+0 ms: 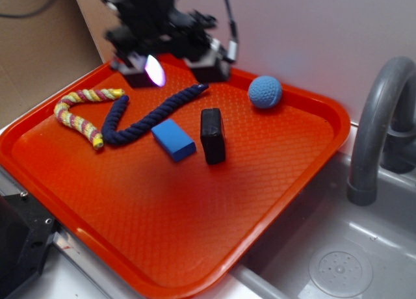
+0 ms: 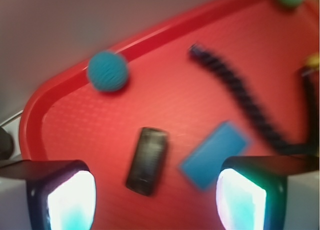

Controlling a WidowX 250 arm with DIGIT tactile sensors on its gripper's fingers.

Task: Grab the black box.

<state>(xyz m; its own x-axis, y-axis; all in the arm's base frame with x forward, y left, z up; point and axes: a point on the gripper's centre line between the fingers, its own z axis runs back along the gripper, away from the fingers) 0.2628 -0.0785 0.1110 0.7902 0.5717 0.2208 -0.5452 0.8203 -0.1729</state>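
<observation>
The black box (image 1: 213, 136) lies on the red tray (image 1: 195, 247), right of the blue block (image 1: 173, 140). My gripper (image 1: 175, 71) hangs high over the tray's back edge, open and empty, its fingers wide apart. In the wrist view the black box (image 2: 147, 161) lies tilted on the tray between and ahead of my two glowing fingertips (image 2: 72, 200), with the blue block (image 2: 215, 155) to its right. The wrist view is blurred.
A blue ball (image 1: 265, 91) sits at the tray's back right. A dark blue rope (image 1: 149, 117) and a yellow-pink rope (image 1: 78, 117) lie at the back left. A sink (image 1: 338, 260) with a grey faucet (image 1: 377, 123) lies right of the tray.
</observation>
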